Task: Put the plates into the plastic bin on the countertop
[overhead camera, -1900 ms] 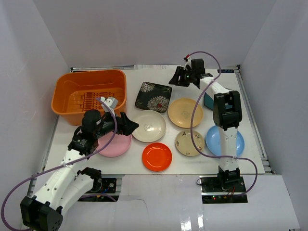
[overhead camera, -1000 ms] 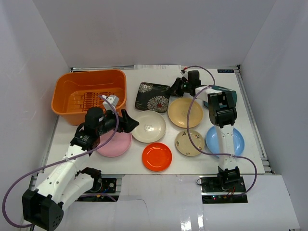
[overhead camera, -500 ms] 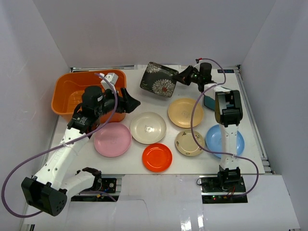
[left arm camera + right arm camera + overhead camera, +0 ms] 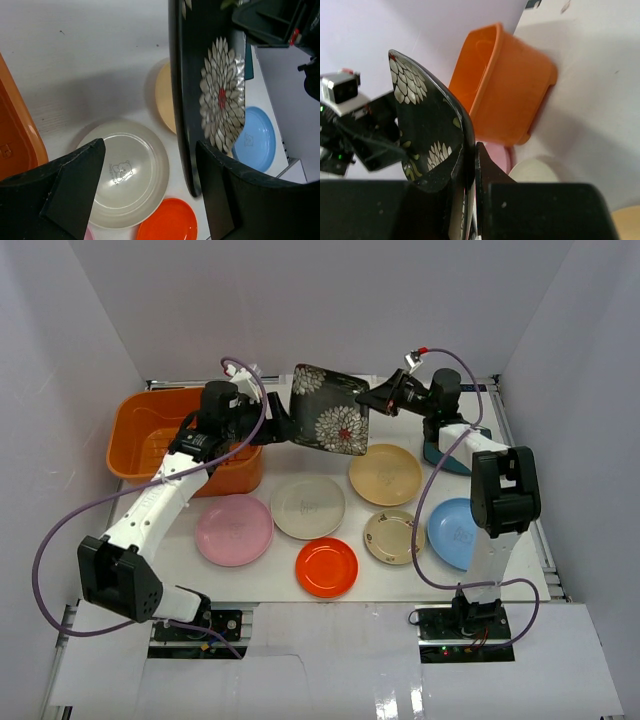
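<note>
Black floral plate [image 4: 330,422]: aloft and tilted, just right of the orange bin [image 4: 135,435]. My right gripper [image 4: 373,400] is pinched on its right edge, and my left gripper [image 4: 280,428] is spread wide at its left edge, contact not discernible. Only the left wrist view shows it edge-on between my parted left fingers [image 4: 75,185], above the cream plate [image 4: 125,175] on the white countertop [image 4: 90,60]. The right wrist view shows my right fingers [image 4: 530,210] clamping its rim.

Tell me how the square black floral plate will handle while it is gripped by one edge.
Likely stiff: the square black floral plate hangs tilted from the right gripper by one edge without sagging. Probably slippery: its glaze looks glossy, so the thin pinch could let it pivot. Probably breakable if dropped onto the white countertop.
</note>
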Available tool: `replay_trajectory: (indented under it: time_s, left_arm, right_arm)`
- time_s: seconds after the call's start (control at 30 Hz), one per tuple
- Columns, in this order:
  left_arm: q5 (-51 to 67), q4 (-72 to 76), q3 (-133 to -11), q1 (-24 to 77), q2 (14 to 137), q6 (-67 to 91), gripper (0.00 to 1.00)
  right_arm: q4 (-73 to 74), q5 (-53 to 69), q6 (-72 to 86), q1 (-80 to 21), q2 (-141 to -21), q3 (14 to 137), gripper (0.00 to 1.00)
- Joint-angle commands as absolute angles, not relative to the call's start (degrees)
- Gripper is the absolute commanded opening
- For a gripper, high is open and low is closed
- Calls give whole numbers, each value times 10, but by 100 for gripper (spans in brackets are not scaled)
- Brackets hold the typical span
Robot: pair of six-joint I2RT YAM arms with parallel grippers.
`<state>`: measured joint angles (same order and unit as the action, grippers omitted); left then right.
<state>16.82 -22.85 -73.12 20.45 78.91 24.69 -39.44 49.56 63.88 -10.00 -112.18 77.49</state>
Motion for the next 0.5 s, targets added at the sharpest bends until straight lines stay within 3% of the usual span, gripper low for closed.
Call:
replay_trajectory:
  time_s: [0.0, 0.07, 0.17, 0.33, 0.4, 0.47]
  left_arm:
    - [177, -229, -767, 200, 792, 257, 83]
    - [182, -222, -764, 200, 798, 260, 82]
    - [207, -205, -746, 200, 804, 272, 70]
    - [229, -179, -714, 200, 794, 291, 26]
    - [231, -178, -709, 200, 786, 291, 19]
    - [241, -178, -710, 200, 785, 293, 4]
  right_arm:
    - [-477, 537, 676, -106, -1062, 748, 8]
    - [-479, 545, 672, -112, -1045, 730, 8]
    - [-481, 550, 670, -120, -1032, 712, 8]
    - [-484, 551, 666, -124, -1019, 690, 8]
    - [-483, 549, 664, -124, -1017, 684, 8]
    - [-483, 550, 664, -127, -1013, 680, 8]
